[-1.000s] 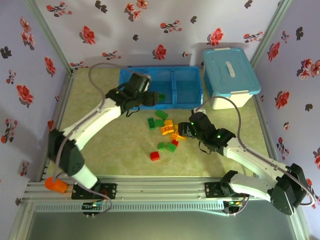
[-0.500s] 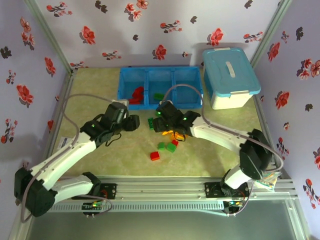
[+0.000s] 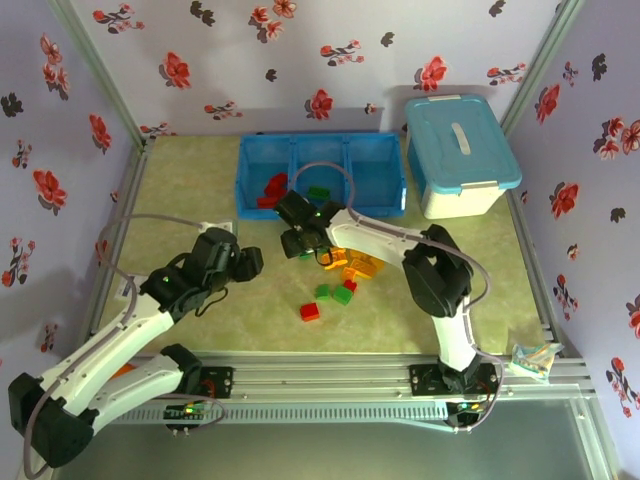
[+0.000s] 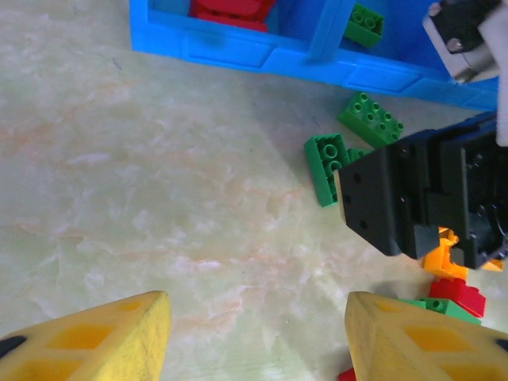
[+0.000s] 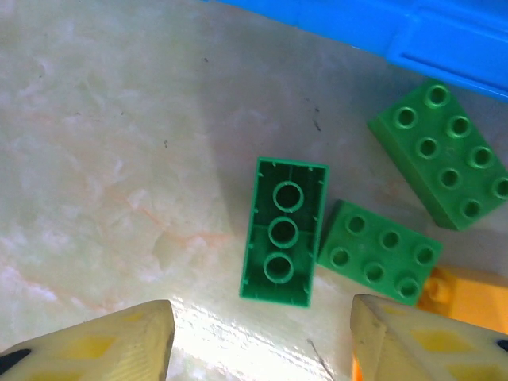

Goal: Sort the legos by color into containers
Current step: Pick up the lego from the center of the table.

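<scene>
Ahead of right tool (image 5: 258, 345), upturned green brick (image 5: 283, 231), orange brick (image 5: 464, 292) cut off.

Loose red, green and orange legos (image 3: 343, 294) lie scattered; at their twelve o'clock, the blue tray (image 3: 376, 176) holds red bricks (image 3: 268, 190) left, a green brick (image 3: 318, 191) centre.

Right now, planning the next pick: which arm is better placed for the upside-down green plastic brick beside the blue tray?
Right. The right gripper hangs open over the upturned green plastic brick; the left gripper, also open, sits over bare table farther away.
</scene>
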`<state>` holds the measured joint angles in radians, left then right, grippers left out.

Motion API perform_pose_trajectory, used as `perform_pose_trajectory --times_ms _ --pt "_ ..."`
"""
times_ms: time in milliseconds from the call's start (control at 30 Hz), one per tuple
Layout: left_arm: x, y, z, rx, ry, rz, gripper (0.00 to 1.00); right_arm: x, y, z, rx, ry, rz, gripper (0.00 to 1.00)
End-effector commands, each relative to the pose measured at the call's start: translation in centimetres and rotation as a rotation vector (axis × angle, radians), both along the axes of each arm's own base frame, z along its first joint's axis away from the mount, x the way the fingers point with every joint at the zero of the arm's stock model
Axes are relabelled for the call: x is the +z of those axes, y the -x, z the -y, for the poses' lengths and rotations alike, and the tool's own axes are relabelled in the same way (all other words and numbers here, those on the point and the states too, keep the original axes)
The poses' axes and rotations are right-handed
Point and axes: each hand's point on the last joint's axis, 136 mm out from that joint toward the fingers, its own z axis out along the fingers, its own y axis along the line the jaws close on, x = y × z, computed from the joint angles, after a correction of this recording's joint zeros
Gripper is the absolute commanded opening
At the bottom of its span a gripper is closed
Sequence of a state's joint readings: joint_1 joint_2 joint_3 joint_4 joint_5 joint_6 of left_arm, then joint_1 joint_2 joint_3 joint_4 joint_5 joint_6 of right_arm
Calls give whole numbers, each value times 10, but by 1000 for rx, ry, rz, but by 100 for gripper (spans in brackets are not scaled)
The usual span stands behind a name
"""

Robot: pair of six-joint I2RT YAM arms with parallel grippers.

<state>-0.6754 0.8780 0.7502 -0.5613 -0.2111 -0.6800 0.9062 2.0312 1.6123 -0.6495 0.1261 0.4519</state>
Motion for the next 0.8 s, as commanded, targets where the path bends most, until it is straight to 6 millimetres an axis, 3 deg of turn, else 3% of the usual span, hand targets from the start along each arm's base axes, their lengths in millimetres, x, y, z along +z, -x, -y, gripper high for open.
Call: perform_pose_trajectory --times_ms 0,367,767 --pt "-2 1 -10 43 -11 0 60 -12 1 -2 20 52 -48 60" --pt "-11 4 -16 58 -17 -11 60 -32 -20 3 -18 151 -42 57" --pt "-13 5 -19 64 -17 -11 60 -51 -18 -6 -4 138 -86 57"
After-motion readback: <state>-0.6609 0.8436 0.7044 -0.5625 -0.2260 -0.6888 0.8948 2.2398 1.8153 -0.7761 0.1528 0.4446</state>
